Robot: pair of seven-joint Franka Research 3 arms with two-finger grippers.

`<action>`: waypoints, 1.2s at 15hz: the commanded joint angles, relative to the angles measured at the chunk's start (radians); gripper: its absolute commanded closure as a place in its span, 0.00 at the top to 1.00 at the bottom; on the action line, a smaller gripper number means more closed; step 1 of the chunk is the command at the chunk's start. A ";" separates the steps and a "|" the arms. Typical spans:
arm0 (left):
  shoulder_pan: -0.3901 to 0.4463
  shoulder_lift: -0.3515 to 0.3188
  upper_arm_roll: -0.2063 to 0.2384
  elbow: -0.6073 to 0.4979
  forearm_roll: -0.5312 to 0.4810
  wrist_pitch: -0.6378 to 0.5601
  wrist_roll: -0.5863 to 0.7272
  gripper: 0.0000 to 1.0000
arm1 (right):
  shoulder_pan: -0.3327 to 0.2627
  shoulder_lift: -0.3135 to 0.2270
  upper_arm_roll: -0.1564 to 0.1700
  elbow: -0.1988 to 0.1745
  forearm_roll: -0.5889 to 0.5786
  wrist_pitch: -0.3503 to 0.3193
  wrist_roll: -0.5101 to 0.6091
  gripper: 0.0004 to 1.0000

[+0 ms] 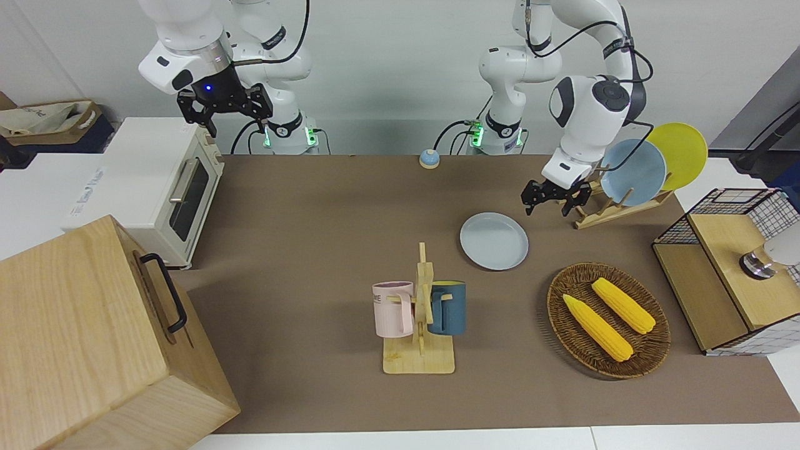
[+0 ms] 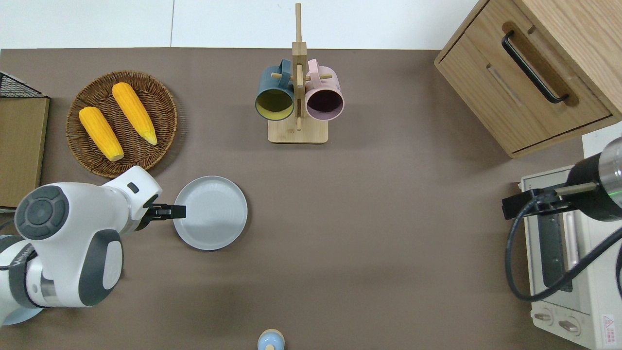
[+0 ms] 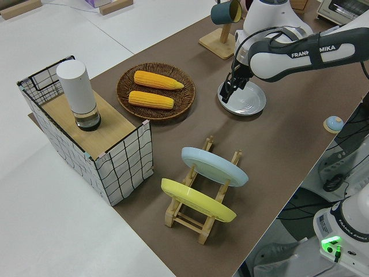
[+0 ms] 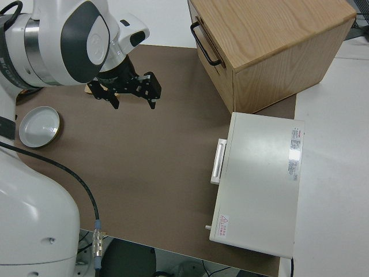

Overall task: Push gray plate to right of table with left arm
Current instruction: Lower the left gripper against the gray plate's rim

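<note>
Brown matte table [image 2: 388, 218], white-edged. On it, lying flat toward the left arm's end and just beside the woven corn basket [image 2: 160, 97]: round, shallow, pale bluish-gray plate [image 2: 216, 214]. Black two-finger left gripper [image 2: 172, 212] over the plate's rim on the left arm's end, fingers spread, gripping nothing; contact with the rim not clear. Probably placed there to pinch the rim and lift, so that the plate can go to the plate rack nearby. Right arm parked.
</note>
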 commanded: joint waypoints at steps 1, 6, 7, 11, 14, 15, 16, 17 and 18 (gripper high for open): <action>-0.039 0.035 0.010 -0.040 -0.014 0.078 -0.036 0.99 | -0.020 -0.002 0.016 0.009 0.004 -0.016 0.013 0.98; -0.037 0.079 0.010 -0.047 -0.014 0.123 -0.034 0.99 | -0.020 -0.002 0.016 0.009 0.004 -0.016 0.012 0.98; -0.036 0.087 0.010 -0.048 -0.014 0.132 -0.034 0.99 | -0.019 -0.002 0.016 0.009 0.004 -0.016 0.012 0.98; -0.025 0.099 0.010 -0.049 -0.014 0.143 -0.030 0.99 | -0.020 -0.002 0.016 0.009 0.004 -0.016 0.012 0.98; -0.023 0.112 0.010 -0.054 -0.014 0.159 -0.028 0.99 | -0.020 -0.002 0.016 0.009 0.004 -0.016 0.013 0.98; -0.025 0.124 0.010 -0.058 -0.014 0.176 -0.028 0.99 | -0.019 -0.002 0.016 0.009 0.004 -0.016 0.012 0.98; -0.025 0.127 0.010 -0.063 -0.014 0.185 -0.028 0.99 | -0.019 -0.002 0.016 0.009 0.004 -0.016 0.012 0.98; -0.025 0.127 0.010 -0.063 -0.014 0.186 -0.030 0.98 | -0.019 -0.002 0.016 0.009 0.004 -0.016 0.012 0.98; -0.025 0.127 0.010 -0.063 -0.014 0.186 -0.030 0.98 | -0.019 -0.002 0.016 0.009 0.004 -0.016 0.012 0.98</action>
